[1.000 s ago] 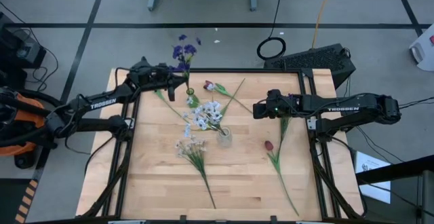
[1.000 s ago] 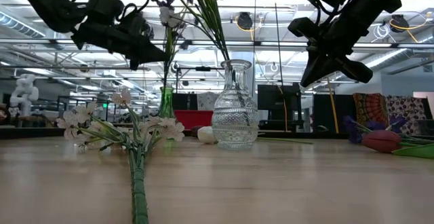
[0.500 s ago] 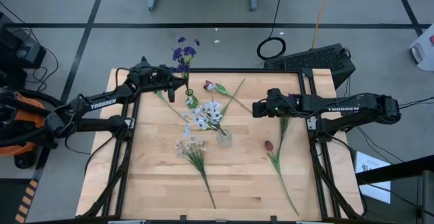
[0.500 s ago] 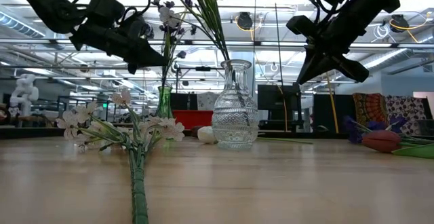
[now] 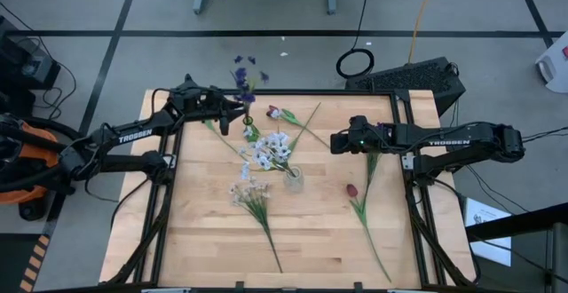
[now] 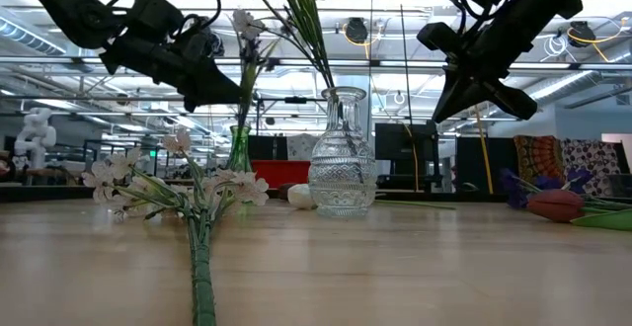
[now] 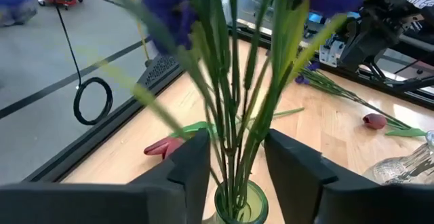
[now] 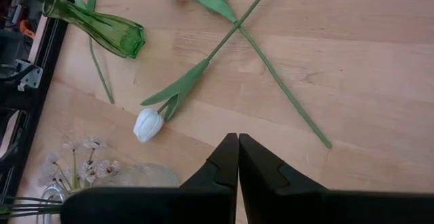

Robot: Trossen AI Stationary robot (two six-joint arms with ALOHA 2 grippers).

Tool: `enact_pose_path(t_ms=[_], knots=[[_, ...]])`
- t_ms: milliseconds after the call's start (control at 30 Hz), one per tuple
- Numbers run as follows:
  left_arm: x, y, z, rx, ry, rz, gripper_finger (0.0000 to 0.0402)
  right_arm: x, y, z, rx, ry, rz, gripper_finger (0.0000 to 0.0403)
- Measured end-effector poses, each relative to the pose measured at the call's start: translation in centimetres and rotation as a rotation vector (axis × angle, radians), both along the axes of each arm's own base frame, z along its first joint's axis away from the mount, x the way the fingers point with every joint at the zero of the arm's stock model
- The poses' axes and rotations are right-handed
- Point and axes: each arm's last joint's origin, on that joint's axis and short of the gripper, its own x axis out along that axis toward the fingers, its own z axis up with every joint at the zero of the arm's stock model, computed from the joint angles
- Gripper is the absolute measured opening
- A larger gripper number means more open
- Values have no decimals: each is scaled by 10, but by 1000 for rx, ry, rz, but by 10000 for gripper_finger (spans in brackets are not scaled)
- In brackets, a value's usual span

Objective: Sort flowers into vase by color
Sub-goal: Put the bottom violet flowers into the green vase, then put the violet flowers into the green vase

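Observation:
Purple flowers (image 5: 245, 73) stand with their stems (image 7: 234, 142) in a small green vase (image 5: 249, 122) at the table's far side. My left gripper (image 7: 234, 166) is open, its fingers on either side of those stems just above the vase mouth, with a gap on both sides. A clear glass vase (image 5: 294, 181) holds pale white-lilac sprays (image 5: 271, 148). Another spray (image 5: 251, 195), a white tulip (image 8: 147, 124) and dark red tulips (image 5: 352, 190) (image 5: 274, 112) lie flat on the table. My right gripper (image 8: 238, 153) is shut on nothing, hovering above the table right of the glass vase.
Long green stems (image 8: 281, 95) cross on the wood between the vases and the right arm. A black frame (image 5: 284, 92) rims the table. Bare wood (image 5: 311, 249) lies toward the near edge. Beyond the far edge are a dark case (image 5: 417, 75) and a cable coil (image 5: 355, 62).
My left gripper has opened and let go of the purple flowers' stems. The flowers have dropped a little and now stand in the green vase by themselves, their heads still swaying. My right arm has kept still.

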Motion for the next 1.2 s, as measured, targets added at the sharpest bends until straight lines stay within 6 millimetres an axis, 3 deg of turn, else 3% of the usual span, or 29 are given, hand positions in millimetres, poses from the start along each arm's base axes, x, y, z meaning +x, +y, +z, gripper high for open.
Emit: enact_pose_path(t_ms=[267, 500, 667, 933, 1200], knots=[[-8, -3, 10, -76, 153, 111, 152, -1, 0, -1, -9, 21, -7, 4], [-24, -14, 34, -15, 264, 205, 152, -4, -4, -2, -50, 44, -78, 4], [-34, -23, 47, -14, 281, 231, 152, -21, -13, -12, 51, 183, -220, 4], [-43, -29, 45, -22, 347, 293, 152, -45, -14, -24, 274, 394, -321, 4], [-43, -29, 44, -26, 356, 296, 152, -42, -11, -39, 405, 531, -321, 10]])
